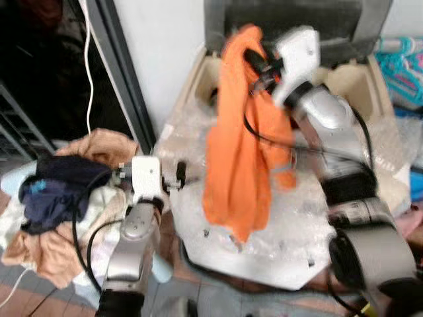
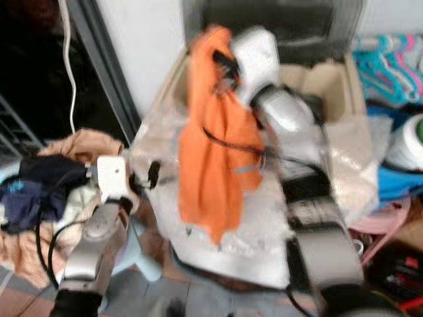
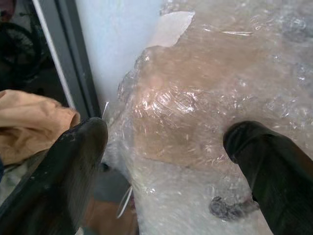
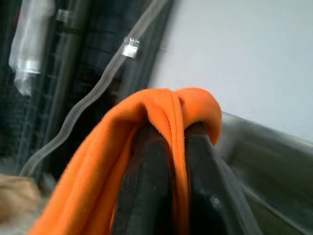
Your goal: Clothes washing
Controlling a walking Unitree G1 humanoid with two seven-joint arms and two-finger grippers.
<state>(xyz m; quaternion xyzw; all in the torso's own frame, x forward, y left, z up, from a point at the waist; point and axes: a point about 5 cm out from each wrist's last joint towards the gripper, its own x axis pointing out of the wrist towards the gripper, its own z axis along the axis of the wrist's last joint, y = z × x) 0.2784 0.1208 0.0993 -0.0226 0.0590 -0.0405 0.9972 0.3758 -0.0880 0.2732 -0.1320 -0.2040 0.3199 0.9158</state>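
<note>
1. Washer (image 1: 198, 218) dead centre, wrapped in bubble wrap (image 3: 205, 98), hard against the white wall (image 1: 165, 39); grey lid (image 1: 284, 20) tipped up at the back; beige tub rim (image 1: 350, 79) showing beneath it.
2. Laundry pile (image 1: 59, 205) heaped on a light-blue stool at the robot's left, beside the washer; tan cloth (image 1: 99, 145) on top and below, dark navy piece (image 1: 56, 188) lying across the middle.
3. Orange shirt (image 1: 241, 139) up in the air over the washer top, hanging long and limp from its upper end, lower hem just above the wrap.
4. Right gripper (image 1: 254, 59) high over the washer, near the raised lid; clenched on the shirt, orange fold pinched between the black fingers (image 4: 151, 181) and draped over their tips.
5. Left gripper (image 1: 173, 177) low at the washer's left edge, between pile and washer; released, fingers (image 3: 63, 166) spread wide, nothing between them, wrap just beyond.
6. Turquoise hangers (image 2: 390, 66) far right; white cord (image 1: 88, 72) dangling down the dark doorway.
</note>
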